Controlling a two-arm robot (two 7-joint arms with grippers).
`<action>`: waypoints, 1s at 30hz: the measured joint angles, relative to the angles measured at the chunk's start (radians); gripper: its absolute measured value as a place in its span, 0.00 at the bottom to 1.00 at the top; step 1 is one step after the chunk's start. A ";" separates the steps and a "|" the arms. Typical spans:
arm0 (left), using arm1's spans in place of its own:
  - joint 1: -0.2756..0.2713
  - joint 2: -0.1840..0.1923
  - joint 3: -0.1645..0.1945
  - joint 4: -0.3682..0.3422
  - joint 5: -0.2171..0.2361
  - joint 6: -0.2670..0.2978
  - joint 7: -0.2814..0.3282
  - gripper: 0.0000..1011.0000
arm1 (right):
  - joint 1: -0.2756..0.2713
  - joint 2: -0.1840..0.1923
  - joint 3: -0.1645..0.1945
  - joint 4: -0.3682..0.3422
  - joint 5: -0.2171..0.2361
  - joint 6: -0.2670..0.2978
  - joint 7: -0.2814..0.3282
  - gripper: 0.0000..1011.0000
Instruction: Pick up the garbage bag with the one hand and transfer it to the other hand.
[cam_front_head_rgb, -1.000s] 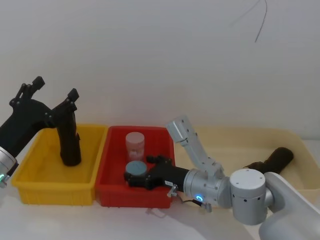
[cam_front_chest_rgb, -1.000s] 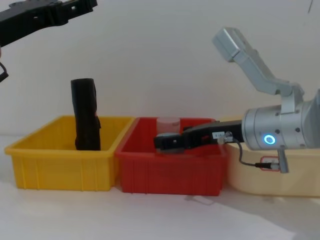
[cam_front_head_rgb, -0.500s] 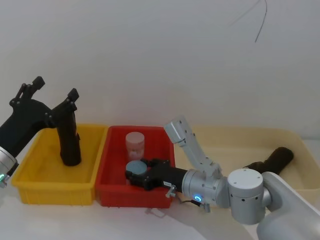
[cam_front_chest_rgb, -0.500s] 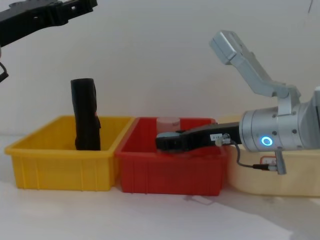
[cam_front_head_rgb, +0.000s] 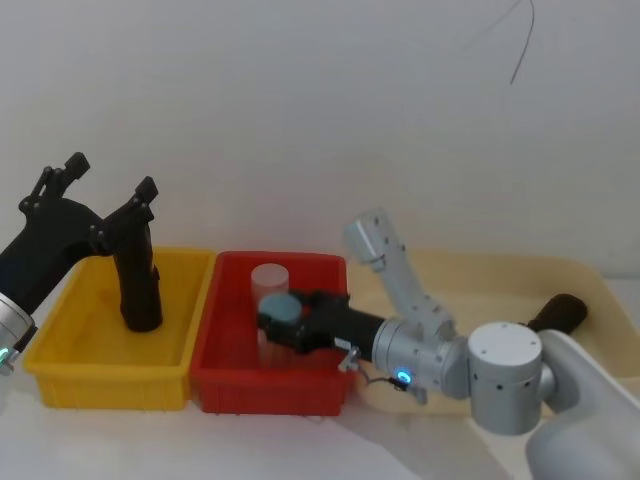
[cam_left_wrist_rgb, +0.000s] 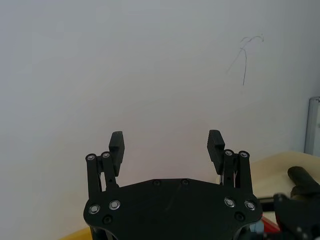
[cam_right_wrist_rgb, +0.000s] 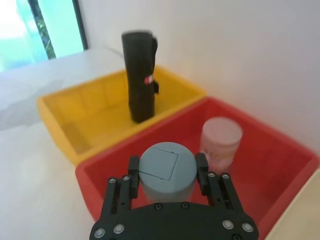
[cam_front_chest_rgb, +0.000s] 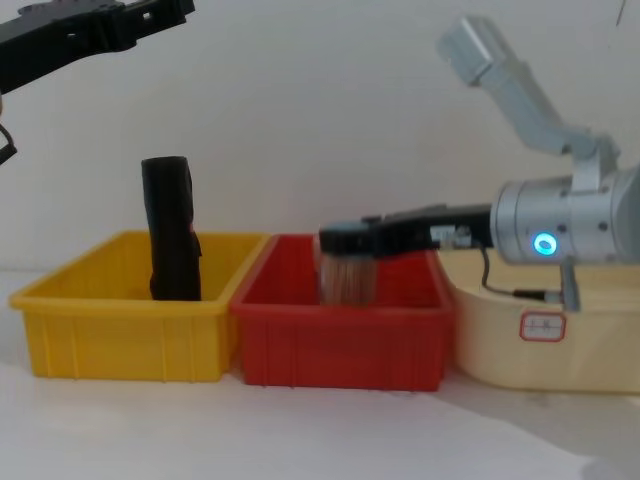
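Above the red bin (cam_front_head_rgb: 210, 375), the right gripper (cam_right_wrist_rgb: 167, 175), clenched on a blue-lidded jar (cam_right_wrist_rgb: 166, 171), has lifted it, while the garbage bag (cam_front_head_rgb: 138, 283) stands untouched in the yellow bin (cam_front_head_rgb: 60, 375) beneath the open-fingered left gripper (cam_front_head_rgb: 110, 185).

The garbage bag (cam_front_head_rgb: 137, 283) is a black glossy plastic roll standing upright in the yellow bin (cam_front_head_rgb: 60, 365), near its middle. A small red-and-white sticker (cam_right_wrist_rgb: 148, 80) sits on its side, beside a loose crinkled flap.
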 joint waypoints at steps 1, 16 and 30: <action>0.000 0.000 0.000 0.000 0.000 0.000 0.000 0.99 | 0.000 0.002 0.003 -0.008 0.001 -0.002 -0.003 0.64; 0.000 0.000 0.000 0.000 0.000 0.000 0.000 0.99 | -0.026 0.077 0.105 -0.164 0.008 -0.019 -0.088 0.64; 0.000 0.000 0.000 0.000 0.000 0.000 0.000 0.99 | -0.099 0.149 0.208 -0.241 0.027 0.044 -0.162 0.64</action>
